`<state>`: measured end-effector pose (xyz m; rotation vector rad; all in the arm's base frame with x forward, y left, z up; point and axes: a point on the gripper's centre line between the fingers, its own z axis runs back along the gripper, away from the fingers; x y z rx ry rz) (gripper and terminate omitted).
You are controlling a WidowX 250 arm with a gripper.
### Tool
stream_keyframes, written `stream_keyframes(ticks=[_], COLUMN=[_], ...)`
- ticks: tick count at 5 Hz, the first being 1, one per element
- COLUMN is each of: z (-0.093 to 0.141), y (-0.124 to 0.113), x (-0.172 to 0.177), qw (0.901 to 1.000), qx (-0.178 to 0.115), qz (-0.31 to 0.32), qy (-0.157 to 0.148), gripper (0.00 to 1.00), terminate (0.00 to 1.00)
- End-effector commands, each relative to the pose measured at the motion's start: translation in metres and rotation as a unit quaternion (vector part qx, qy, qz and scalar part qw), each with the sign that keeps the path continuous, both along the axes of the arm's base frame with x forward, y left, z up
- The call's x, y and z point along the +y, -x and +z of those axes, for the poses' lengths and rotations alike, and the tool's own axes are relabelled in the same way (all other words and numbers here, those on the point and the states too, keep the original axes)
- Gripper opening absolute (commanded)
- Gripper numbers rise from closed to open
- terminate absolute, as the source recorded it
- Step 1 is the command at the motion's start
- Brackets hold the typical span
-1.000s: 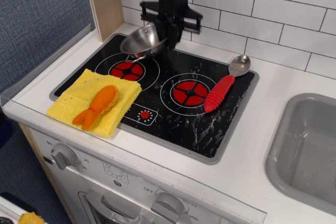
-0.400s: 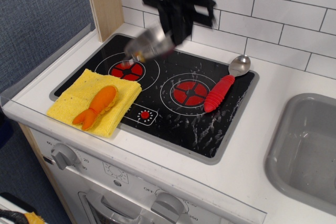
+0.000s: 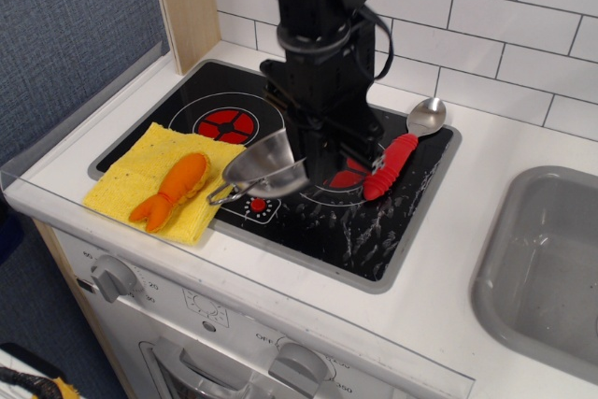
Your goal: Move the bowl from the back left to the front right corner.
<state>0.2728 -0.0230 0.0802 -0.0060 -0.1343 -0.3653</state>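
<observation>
The gripper (image 3: 301,158) grasps the tilted bowl (image 3: 264,167) by its rim above the cooktop (image 3: 374,231), between the yellow cloth (image 3: 163,179) and spoon (image 3: 397,156).

White tiled wall (image 3: 486,35) behind, blue panel (image 3: 65,35) left.

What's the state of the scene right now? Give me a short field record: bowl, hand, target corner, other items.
bowl: steel bowl, tilted, lifted over the front middle of the cooktop
hand: hand at the bowl's rim, apparently holding it; fingers hidden
target corner: front right corner of the cooktop, bare, not yet reached
spoon: red-handled spoon lying along the right side, beside the right burner
cloth: yellow cloth at the front left, with an orange toy on it
sink: grey sink to the right
</observation>
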Motion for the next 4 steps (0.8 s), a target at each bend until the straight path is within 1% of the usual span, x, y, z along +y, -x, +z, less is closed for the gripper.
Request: stream_keyframes(ticks=[1,2,3,4], z=[0.0152,0.0153,0.0160,0.0171], y=[0.0016,0.0017,0.0021,0.0027], x=[0.0074,0.0076,0.0081,0.0083], qw=[0.9972,0.9967,0.9966,0.9968], qx=[-0.006,-0.003,0.004,0.015], qz=[-0.064,-0.070,-0.072,-0.070], qy=[0.038,0.043,0.040,0.036], gripper=[0.00,0.00,1.00,1.00], terminate=[0.00,0.00,0.00,0.00])
